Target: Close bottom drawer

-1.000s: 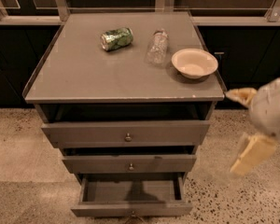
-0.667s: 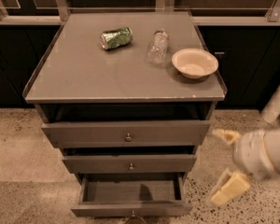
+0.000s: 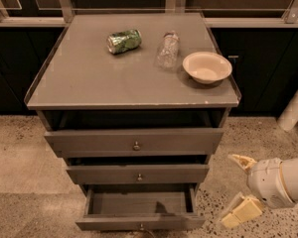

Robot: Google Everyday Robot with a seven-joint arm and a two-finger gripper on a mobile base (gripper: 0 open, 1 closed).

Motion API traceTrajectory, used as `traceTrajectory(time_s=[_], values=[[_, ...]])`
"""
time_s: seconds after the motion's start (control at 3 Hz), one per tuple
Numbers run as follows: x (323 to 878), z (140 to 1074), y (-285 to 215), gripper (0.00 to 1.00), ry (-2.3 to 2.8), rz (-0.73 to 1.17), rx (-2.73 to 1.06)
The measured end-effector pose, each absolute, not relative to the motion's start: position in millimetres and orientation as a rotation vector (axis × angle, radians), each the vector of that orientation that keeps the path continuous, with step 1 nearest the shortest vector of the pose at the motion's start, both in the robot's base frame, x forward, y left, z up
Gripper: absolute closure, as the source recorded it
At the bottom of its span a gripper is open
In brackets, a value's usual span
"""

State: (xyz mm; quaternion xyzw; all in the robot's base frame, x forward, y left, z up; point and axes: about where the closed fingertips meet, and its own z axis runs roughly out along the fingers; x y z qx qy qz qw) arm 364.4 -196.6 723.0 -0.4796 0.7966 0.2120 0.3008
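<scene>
The bottom drawer point(image 3: 139, 222) is the lowest grey front of the cabinet, pulled out the farthest, with its empty inside showing and a tiny knob at the centre of its front. My gripper point(image 3: 237, 187) is low at the right, just beside the drawer's right front corner and apart from it. Its two cream fingers point(image 3: 242, 161) are spread wide and hold nothing.
The middle drawer point(image 3: 138, 174) and the top drawer point(image 3: 134, 142) stand slightly out. On the cabinet top point(image 3: 89, 78) lie a crushed green can point(image 3: 123, 40), a clear plastic bottle point(image 3: 167, 50) and a white bowl point(image 3: 207, 67). Speckled floor surrounds the cabinet. A white post point(image 3: 294, 108) leans at the right.
My gripper has moved down and to the left, from beside the top drawer's right end to beside the bottom drawer's right corner. The drawers have not moved.
</scene>
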Motion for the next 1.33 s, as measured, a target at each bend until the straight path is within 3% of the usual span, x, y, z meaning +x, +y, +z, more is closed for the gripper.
traceTrajectory(time_s=[1.0,1.33], values=[[375,562,-287,0.00,2.405,0.720,-0.830],[371,550,-285,0.18,2.413,0.750,-0.820]])
